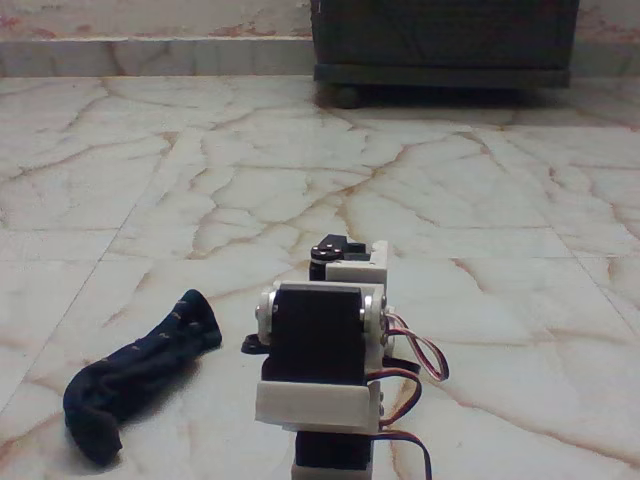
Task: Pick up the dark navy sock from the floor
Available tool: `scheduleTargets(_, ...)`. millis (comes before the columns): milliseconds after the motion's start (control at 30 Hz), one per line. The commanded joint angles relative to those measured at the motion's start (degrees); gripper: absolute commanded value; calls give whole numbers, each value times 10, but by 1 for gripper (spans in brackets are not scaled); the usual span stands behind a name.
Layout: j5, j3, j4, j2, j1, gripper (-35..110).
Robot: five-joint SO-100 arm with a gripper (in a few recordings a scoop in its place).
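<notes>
step in hand: approach, not yet begun. the arm (322, 340) sits folded in the fixed view, seen from behind, its own body hiding the gripper; finger state cannot be told. the dark navy sock (135, 375) lies bent on the floor (480, 180), to the arm's left and apart from it. next move calls for swinging left and lowering onto the fabric. a dark cabinet (445, 40) stands well back; nothing obstructs.

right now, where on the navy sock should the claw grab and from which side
Probably the middle of the sock, from above, with the fingers across its width. It lies flat and loose on the floor, stretched diagonally at the arm's left in the fixed view; the middle is narrower than the bunched lower end.
</notes>
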Motion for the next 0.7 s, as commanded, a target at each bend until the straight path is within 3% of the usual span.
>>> scheduleTargets(0,-52,-2,36,8,-26,0)
scheduleTargets(300,-25,-1,41,9,-37,0)
scheduleTargets(433,119,-4,9,7,-41,0)
scheduleTargets(500,142,-13,10,1,-52,0)
scheduleTargets(667,210,-124,175,-44,-58,0)
